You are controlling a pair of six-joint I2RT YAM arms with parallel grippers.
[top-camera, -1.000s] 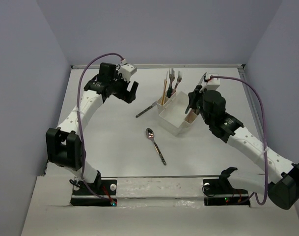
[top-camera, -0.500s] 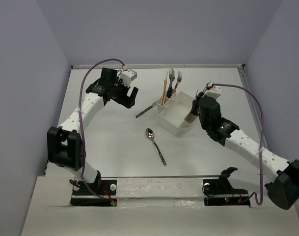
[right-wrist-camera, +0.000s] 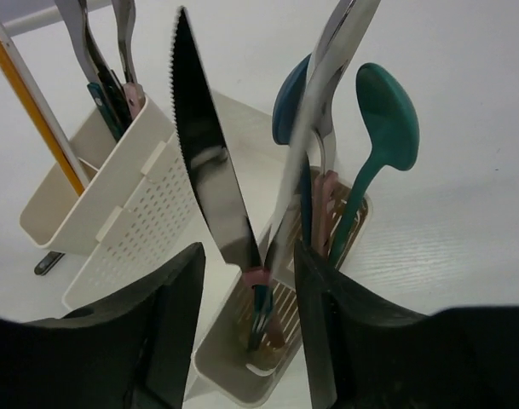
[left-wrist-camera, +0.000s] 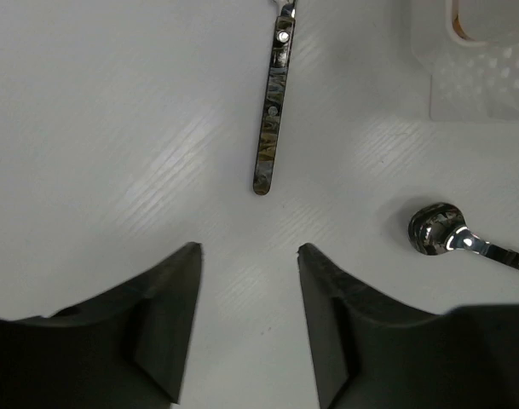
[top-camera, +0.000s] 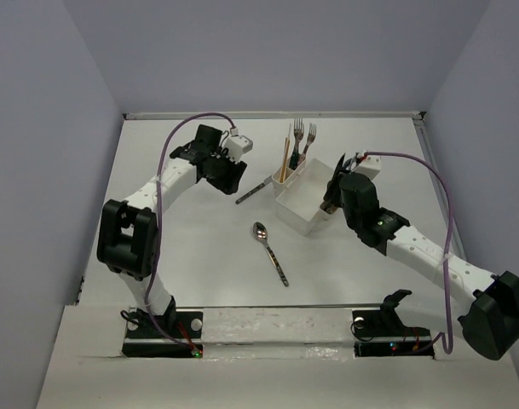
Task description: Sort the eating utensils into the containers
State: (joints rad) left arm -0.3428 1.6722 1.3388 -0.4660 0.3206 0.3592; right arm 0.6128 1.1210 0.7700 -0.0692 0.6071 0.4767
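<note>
- Two hands work over a white bench (top-camera: 191,256) in the top view. The left hand (top-camera: 229,175) hangs low just beside the butt end of a dark-handled utensil (top-camera: 253,191), which lies flat between that hand and the white caddy (top-camera: 303,203).
- From this height I cannot tell how wide the left hand stands.
- A spoon (top-camera: 269,252) with a patterned handle lies on the bench nearer the arm bases, apart from both hands and from the caddy.
- Forks (top-camera: 303,135) and orange chopsticks (top-camera: 285,158) stand upright in the caddy's far end slot. The right hand (top-camera: 332,194) sits over the near end slot.
- Left wrist view: the left hand (left-wrist-camera: 249,251) is partly spread and holds nothing. The dark-handled utensil (left-wrist-camera: 272,128) lies straight ahead of the gap, its butt end a little beyond the fingertips and touching neither.
- The spoon's bowl (left-wrist-camera: 436,228) lies off to the right of the hand, and a corner of the caddy (left-wrist-camera: 464,89) shows at the upper right.
- Right wrist view: the right hand (right-wrist-camera: 246,249) is partly open. A serrated knife (right-wrist-camera: 210,170) stands between its fingers, blade up and pink handle down in the near slot, and the white caddy shows between the blade and the left finger (right-wrist-camera: 170,324).
- A bare metal utensil (right-wrist-camera: 331,60) leans just beside the right finger, and I cannot tell whether they touch.
- A teal spoon (right-wrist-camera: 387,111) and a darker blue spoon (right-wrist-camera: 287,111) stand in the same slot.
</note>
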